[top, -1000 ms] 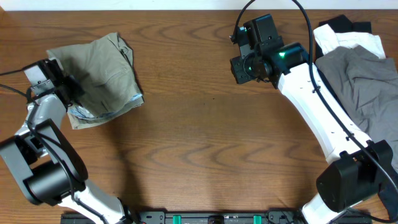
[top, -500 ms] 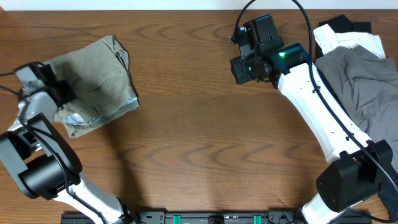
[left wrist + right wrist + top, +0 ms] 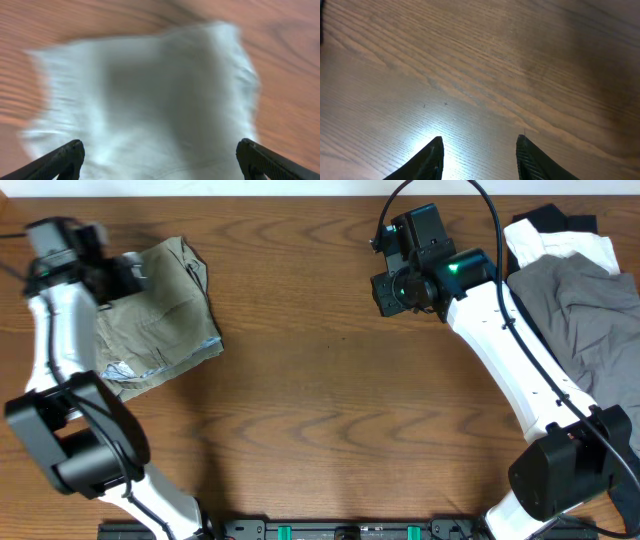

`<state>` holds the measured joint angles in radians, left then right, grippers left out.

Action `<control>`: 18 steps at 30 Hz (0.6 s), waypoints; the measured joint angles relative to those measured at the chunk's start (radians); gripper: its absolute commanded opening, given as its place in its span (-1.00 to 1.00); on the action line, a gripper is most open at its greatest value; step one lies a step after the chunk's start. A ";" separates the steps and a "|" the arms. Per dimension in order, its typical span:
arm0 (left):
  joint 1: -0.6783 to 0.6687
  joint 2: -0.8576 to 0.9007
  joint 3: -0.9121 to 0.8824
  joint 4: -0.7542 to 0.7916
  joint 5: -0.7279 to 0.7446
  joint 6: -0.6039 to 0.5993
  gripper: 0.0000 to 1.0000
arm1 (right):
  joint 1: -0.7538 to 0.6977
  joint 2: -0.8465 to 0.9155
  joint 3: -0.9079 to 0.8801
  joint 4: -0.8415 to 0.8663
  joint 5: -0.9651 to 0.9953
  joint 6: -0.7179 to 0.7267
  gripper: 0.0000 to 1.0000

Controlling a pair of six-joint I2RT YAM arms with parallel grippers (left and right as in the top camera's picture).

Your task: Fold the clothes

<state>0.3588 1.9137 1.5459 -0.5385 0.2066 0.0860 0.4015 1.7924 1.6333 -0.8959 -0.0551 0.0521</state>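
My left pincer point(image 3: 160, 150) stands wide apart, gripping nothing, just above the khaki shorts point(image 3: 150, 100), which lie bundled near the bench's point(image 3: 320, 410) far left corner. My right pincer point(image 3: 480, 139) is partly apart and empty over bare wood toward the far edge. A grey garment point(image 3: 580, 310) is heaped at the right edge.

Wooden table point(image 3: 320, 410), grey garment point(image 3: 585, 310), white garment point(image 3: 565, 248)
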 measured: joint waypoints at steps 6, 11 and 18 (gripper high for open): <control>-0.147 0.024 -0.003 -0.073 0.019 -0.006 0.96 | 0.000 0.000 0.000 -0.012 0.000 0.000 -0.09; -0.243 0.077 -0.024 -0.079 0.024 -0.007 0.99 | 0.000 0.000 0.000 -0.014 0.000 0.000 -0.08; -0.314 0.173 -0.031 -0.080 0.035 -0.006 0.92 | 0.000 0.000 0.000 -0.016 0.000 0.000 -0.08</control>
<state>0.0448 2.0865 1.5150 -0.6182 0.2417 0.0799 0.4015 1.7924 1.6333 -0.9115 -0.0547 0.0521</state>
